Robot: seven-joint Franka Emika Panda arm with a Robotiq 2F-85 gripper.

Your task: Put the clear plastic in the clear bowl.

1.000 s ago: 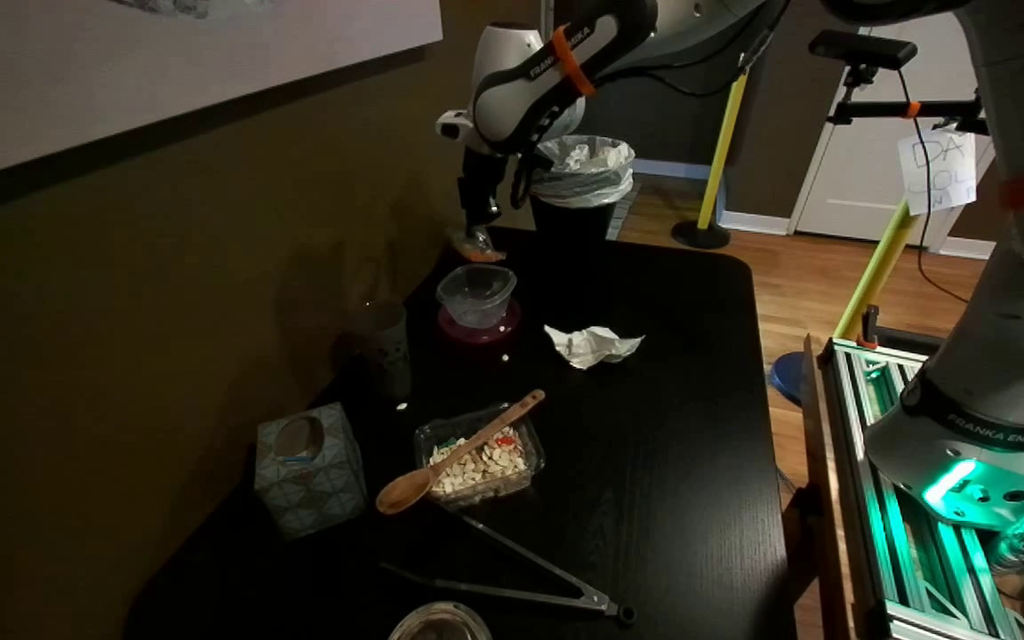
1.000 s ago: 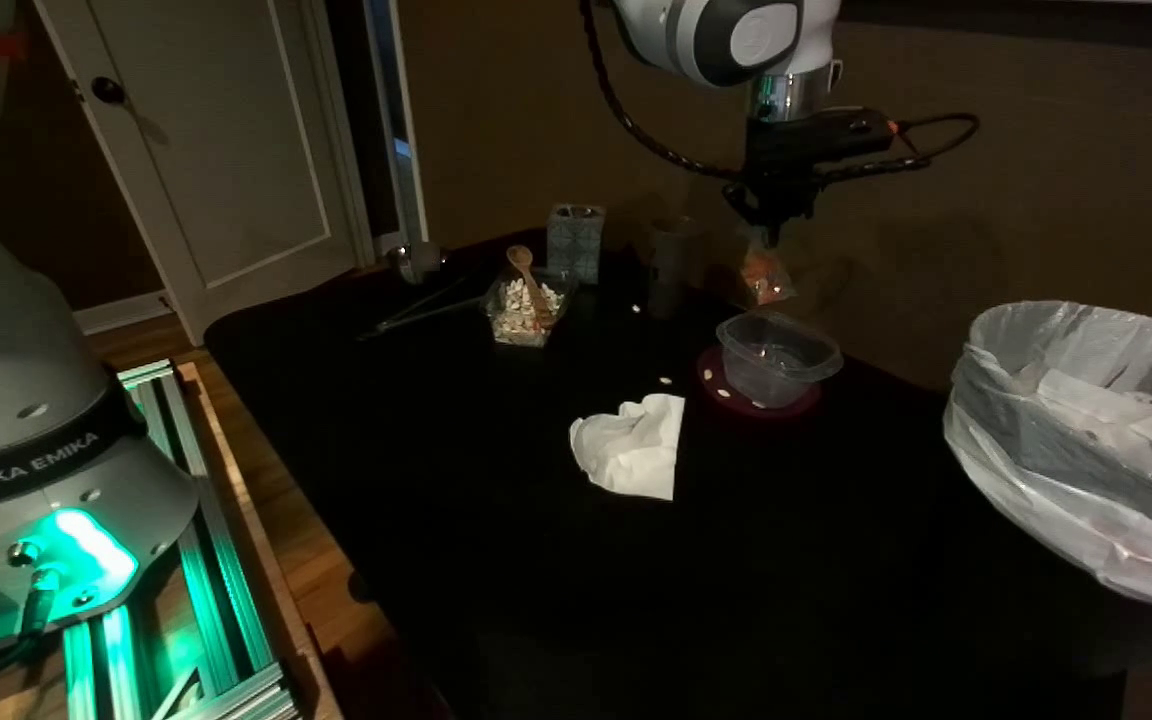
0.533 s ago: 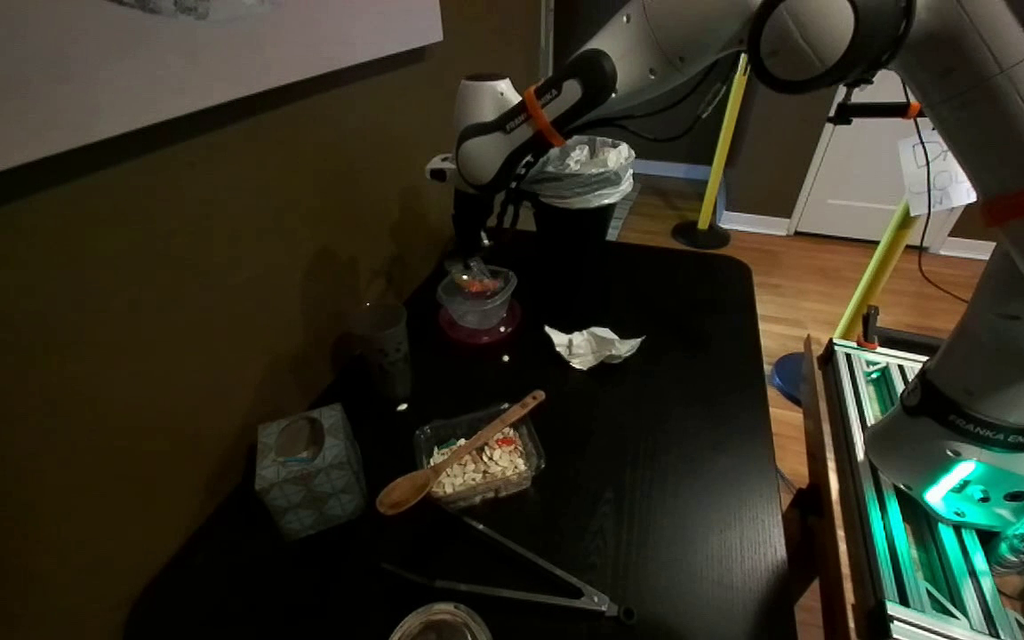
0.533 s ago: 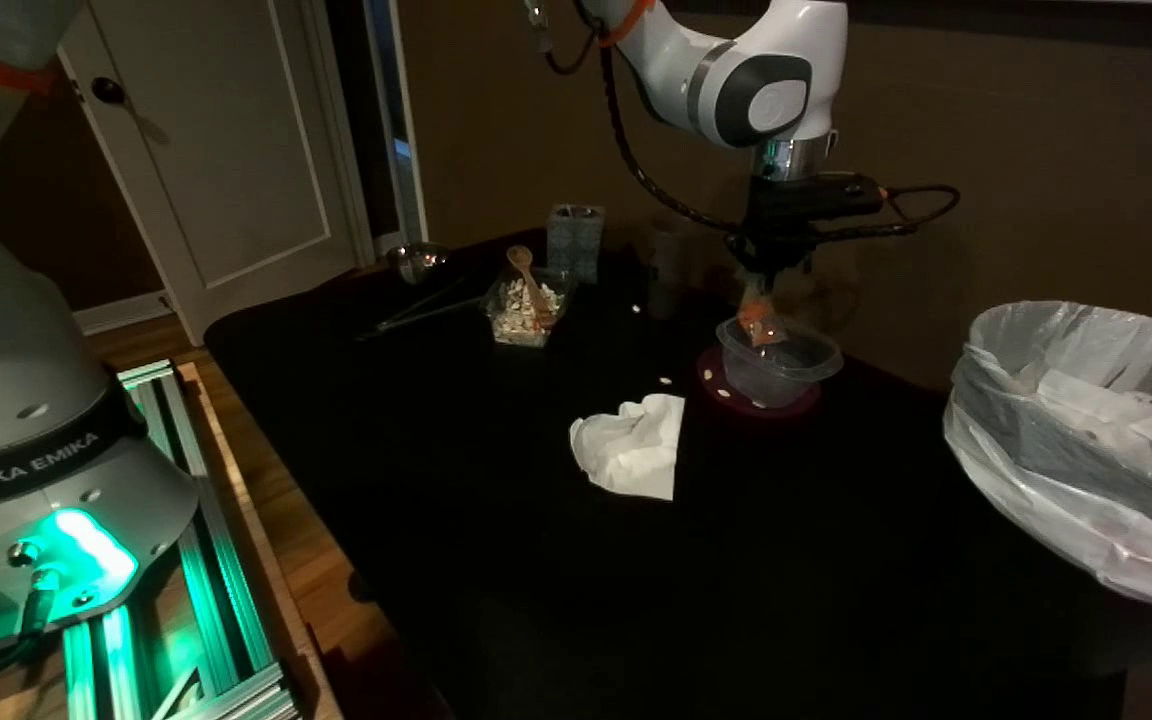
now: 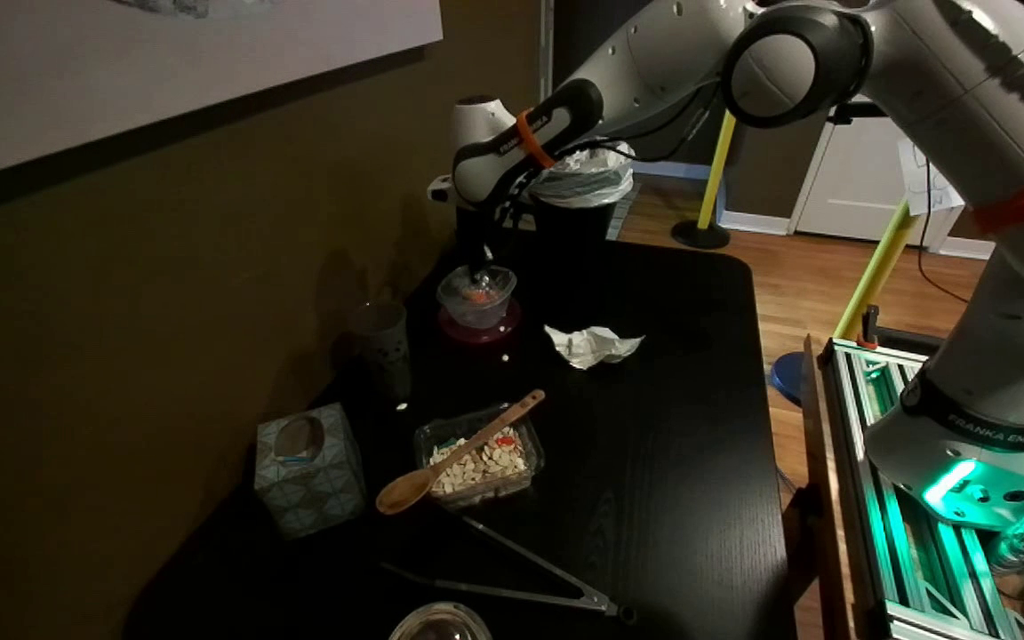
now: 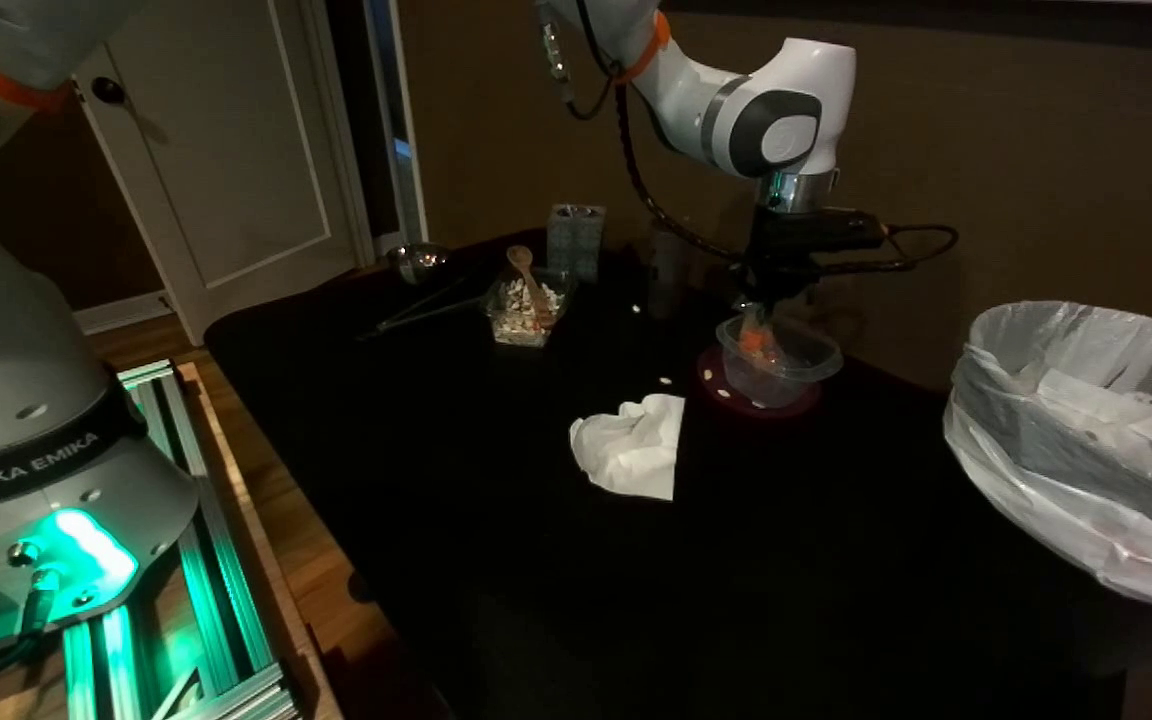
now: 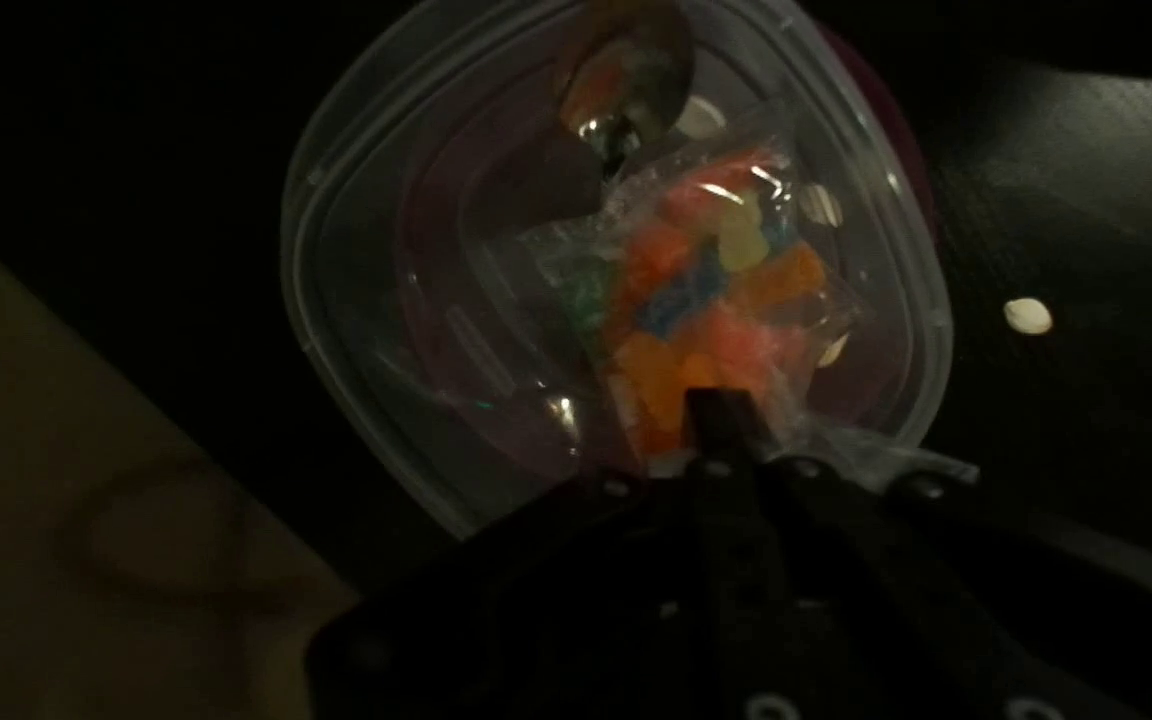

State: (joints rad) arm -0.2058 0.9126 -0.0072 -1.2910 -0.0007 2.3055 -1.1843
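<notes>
The clear plastic is a clear bag of colourful pieces (image 7: 686,290), also in both exterior views (image 5: 480,294) (image 6: 758,343). My gripper (image 7: 721,410) is shut on its near end in the wrist view and points down into the clear bowl (image 7: 298,265). The bag hangs inside the bowl's rim; whether it touches the bottom I cannot tell. In the exterior views the bowl (image 5: 476,316) (image 6: 808,368) stands on a dark red plate (image 6: 734,402). The gripper (image 5: 477,264) (image 6: 766,300) is just above the bowl's opening, its fingertips partly hidden by bag and bowl.
A wall runs close behind the bowl. A dark cup (image 5: 381,347), a tissue box (image 5: 309,471), a container (image 5: 481,462) with a wooden spoon (image 5: 463,452), and tongs (image 5: 556,596) lie along the table. A crumpled paper (image 6: 631,447) and a lined bin (image 6: 1086,450) are near.
My gripper has come down with the bag from above the bowl. The bag has moved down into the bowl. The bowl has not moved.
</notes>
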